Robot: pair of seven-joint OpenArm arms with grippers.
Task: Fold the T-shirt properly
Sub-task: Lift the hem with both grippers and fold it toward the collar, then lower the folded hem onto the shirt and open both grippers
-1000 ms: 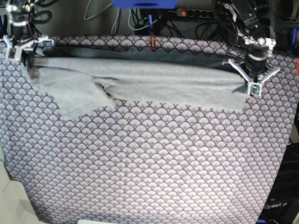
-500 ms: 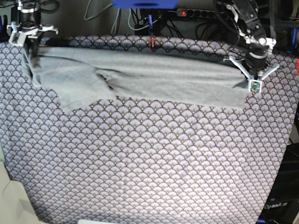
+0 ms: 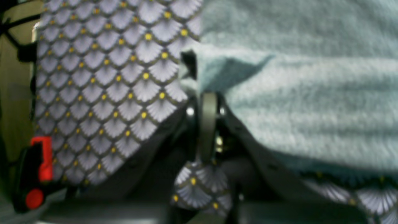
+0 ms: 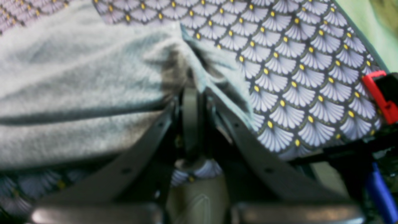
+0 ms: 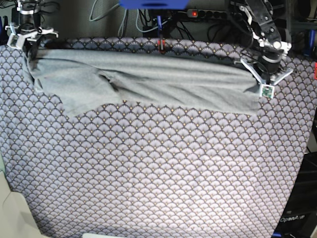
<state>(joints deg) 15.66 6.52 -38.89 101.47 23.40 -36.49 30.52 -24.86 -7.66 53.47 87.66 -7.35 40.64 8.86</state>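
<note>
At the far left of the base view, the right gripper (image 5: 28, 40) stands at the table's back corner, its jaws pinched together on a bunched edge of the T-shirt (image 5: 148, 82). The right wrist view shows the soft heather-grey knit gathered into a puckered fold (image 4: 199, 67) just where the closed jaws meet.

The T-shirt stretches as a long, narrow band across the far part of the table, lying over the tablecloth (image 5: 158, 173), a smooth fabric printed with purple-white fan scales and small yellow dots. A sleeve-like flap (image 5: 81, 96) hangs forward near the left end, with shallow creases beside it. The knit looks fuzzy and matte; its lower edge runs slightly uneven.

A red clamp (image 5: 160, 46) sits at the table's back edge, mid-width.

At the right end, the left gripper (image 5: 266, 79) holds the shirt's other end, jaws closed tight on a small peak of cloth (image 3: 214, 73), seen up close in the left wrist view.
</note>
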